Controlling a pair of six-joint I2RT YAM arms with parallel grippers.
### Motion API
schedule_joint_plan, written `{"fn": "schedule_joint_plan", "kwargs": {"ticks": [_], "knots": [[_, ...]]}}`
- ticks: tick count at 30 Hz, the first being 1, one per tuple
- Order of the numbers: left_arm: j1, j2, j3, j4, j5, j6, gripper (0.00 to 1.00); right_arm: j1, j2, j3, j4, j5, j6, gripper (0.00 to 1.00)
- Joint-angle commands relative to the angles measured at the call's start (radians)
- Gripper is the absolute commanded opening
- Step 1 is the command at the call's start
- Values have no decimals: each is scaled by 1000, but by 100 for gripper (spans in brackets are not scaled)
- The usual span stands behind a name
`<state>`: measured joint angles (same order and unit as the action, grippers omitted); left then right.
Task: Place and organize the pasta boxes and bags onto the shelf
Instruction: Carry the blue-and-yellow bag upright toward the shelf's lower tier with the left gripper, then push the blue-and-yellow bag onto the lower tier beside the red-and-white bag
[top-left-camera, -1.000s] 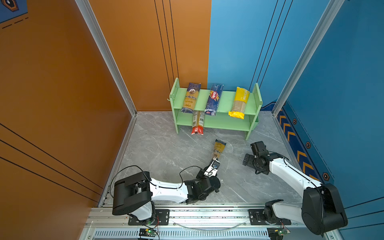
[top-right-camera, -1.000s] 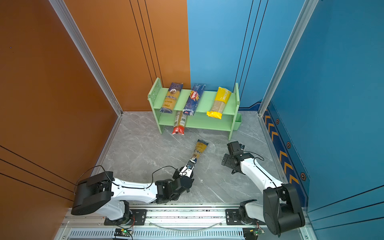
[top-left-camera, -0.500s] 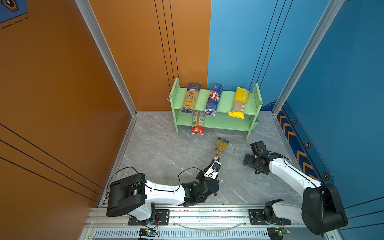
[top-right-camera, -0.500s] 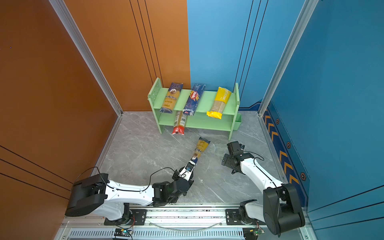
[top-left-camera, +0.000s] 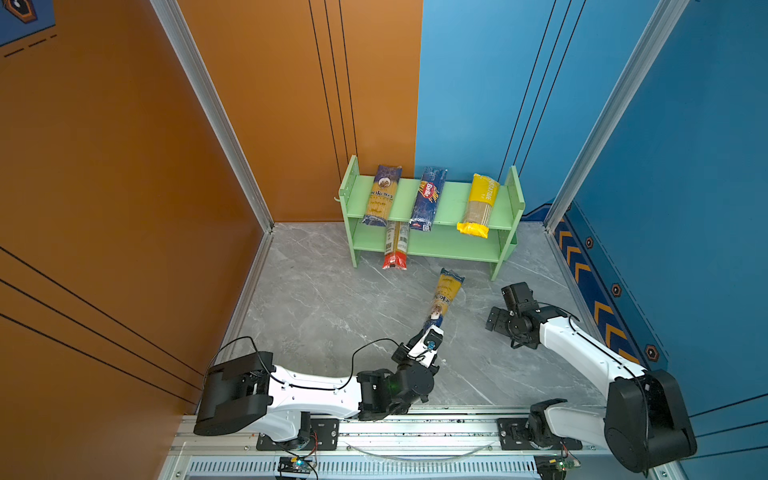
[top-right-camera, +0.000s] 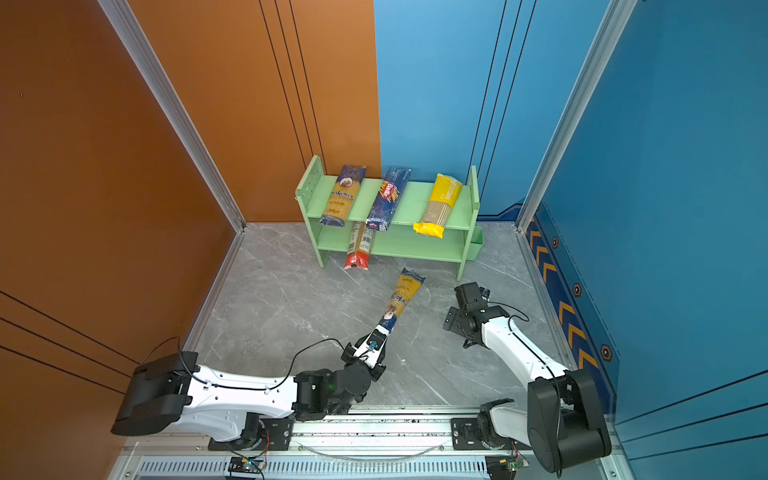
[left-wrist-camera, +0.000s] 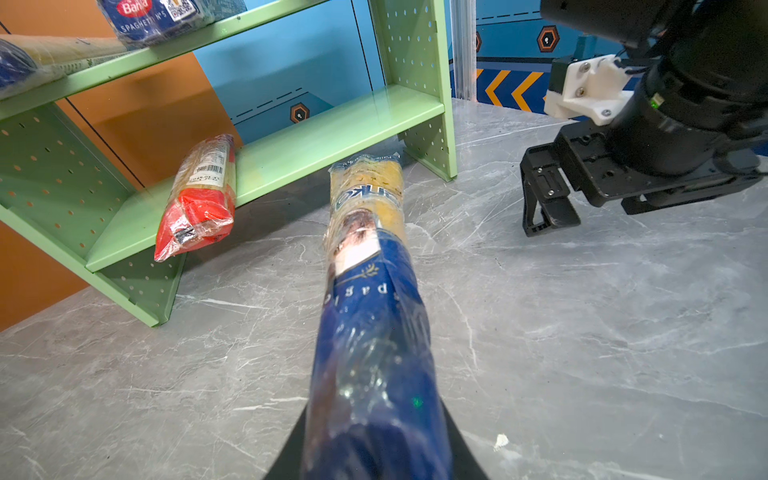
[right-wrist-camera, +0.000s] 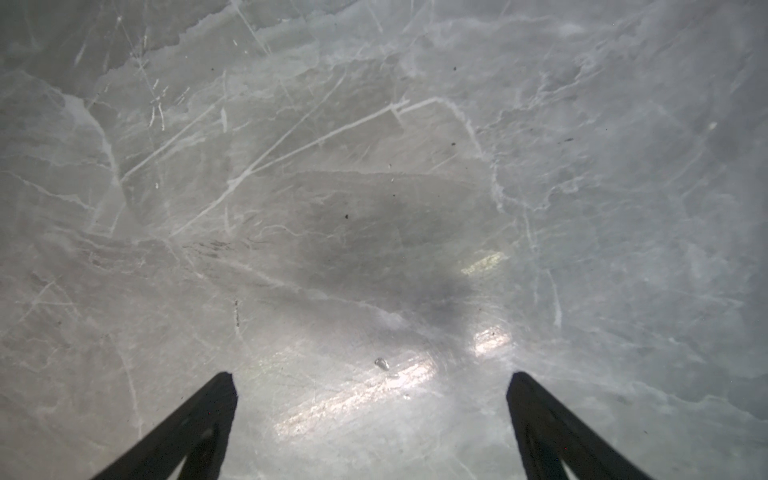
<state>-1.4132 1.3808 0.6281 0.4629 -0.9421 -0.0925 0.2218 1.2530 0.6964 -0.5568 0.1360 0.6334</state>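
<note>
Our left gripper is nearly closed on the last blue-and-yellow spaghetti pack, which points ahead at the green shelf. Four packs already lie there, and our right gripper gapes empty alongside.

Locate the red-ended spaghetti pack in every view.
Top view: red-ended pack mid-frame, overhanging the lower tier of the shelf.
Top view: red-ended pack mid-frame, same tier.
Left wrist: red-ended pack left of centre.
Right wrist: not in it.
Landmark: the shelf, absent only from right wrist.

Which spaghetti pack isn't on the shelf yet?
The dark-blue-and-yellow pack gripped by the left gripper, in front of the green shelf; the other four lie on its tiers.
</note>
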Motion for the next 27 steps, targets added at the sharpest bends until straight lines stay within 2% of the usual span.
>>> {"fn": "schedule_joint_plan", "kwargs": {"ticks": [1, 10, 22, 27], "knots": [[-4, -28, 28, 185, -97, 59, 0, 4, -21, 13, -26, 38, 14, 100], [36, 0, 52, 259, -95, 109, 0, 2, -18, 14, -26, 39, 7, 100], [121, 145, 150, 456, -108, 254, 0, -8, -25, 15, -31, 33, 0, 100], [167, 181, 185, 487, -99, 267, 0, -18, -28, 15, -36, 30, -4, 100]]}}
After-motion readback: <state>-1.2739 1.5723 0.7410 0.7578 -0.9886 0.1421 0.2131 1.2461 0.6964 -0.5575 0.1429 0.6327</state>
